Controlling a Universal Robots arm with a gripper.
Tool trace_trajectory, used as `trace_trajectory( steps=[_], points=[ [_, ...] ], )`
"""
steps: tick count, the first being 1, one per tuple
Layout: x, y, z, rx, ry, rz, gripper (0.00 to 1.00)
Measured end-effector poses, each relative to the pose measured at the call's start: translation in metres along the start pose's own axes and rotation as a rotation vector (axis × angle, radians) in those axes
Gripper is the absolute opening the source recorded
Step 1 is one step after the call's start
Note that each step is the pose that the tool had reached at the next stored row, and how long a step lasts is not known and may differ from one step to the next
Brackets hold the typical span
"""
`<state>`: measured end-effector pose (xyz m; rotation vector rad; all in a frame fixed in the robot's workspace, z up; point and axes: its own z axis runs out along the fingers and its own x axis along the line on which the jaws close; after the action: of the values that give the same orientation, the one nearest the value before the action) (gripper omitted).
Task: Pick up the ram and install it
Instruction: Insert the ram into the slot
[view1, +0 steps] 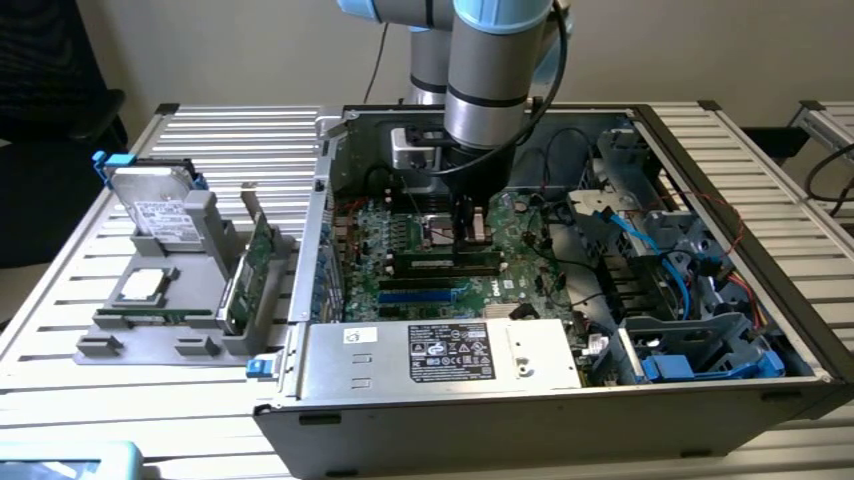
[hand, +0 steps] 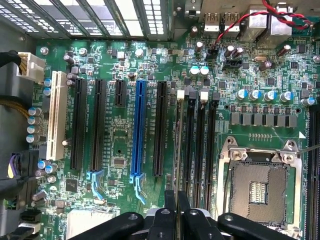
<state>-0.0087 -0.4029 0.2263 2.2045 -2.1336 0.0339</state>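
In the wrist view the ram (hand: 177, 150) shows edge-on as a thin pale strip. It stands in line with the first of several black memory slots (hand: 190, 150), beside a white latch (hand: 181, 93). My gripper (hand: 177, 202) is shut on the ram's upper edge, with one black finger (hand: 170, 205) on each side. I cannot tell whether the ram is fully seated. In the exterior view my gripper (view1: 467, 228) reaches down into the open computer case (view1: 400, 420), just above the motherboard (view1: 400, 250).
The bare CPU socket (hand: 260, 187) lies close beside the memory slots, and a blue expansion slot (hand: 139, 130) lies on the other side. At the exterior view's left, a grey holder (view1: 120, 335) carries a hard drive (view1: 163, 215) and a green card (view1: 254, 270). Cables (view1: 667, 250) crowd the case's right.
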Motion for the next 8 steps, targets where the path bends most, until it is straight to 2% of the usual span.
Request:
trace_trajectory(
  steps=[8],
  points=[
    [0.0,0.0001,-0.0001,0.0063,-0.0023,0.0,0.13]
  ],
)
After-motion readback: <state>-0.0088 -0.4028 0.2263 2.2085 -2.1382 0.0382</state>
